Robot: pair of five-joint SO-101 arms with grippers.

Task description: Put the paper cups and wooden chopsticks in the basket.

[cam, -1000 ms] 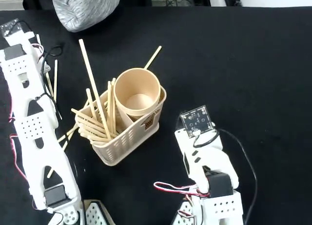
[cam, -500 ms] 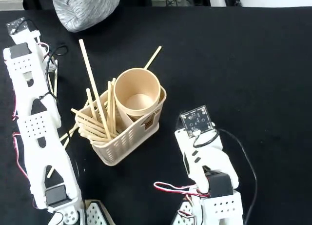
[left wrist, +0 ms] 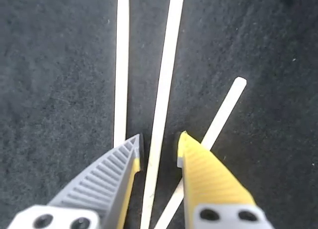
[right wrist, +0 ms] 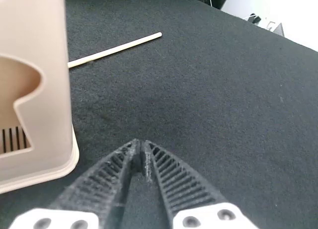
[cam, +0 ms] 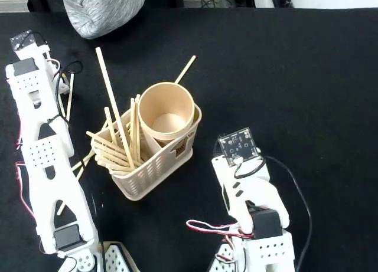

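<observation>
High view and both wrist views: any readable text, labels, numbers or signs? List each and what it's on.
No readable text in any view.
The basket, paper cup and chopsticks are plain, with no print.
The small board at the end of the right arm has tiny marks, too small to read.

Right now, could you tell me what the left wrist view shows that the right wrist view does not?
Left wrist view: the left gripper, open, straddling the middle chopstick of three lying flat. Right wrist view: the right gripper, shut, near the basket, with a single chopstick lying beyond. Both: wooden sticks lying on the black table.
</observation>
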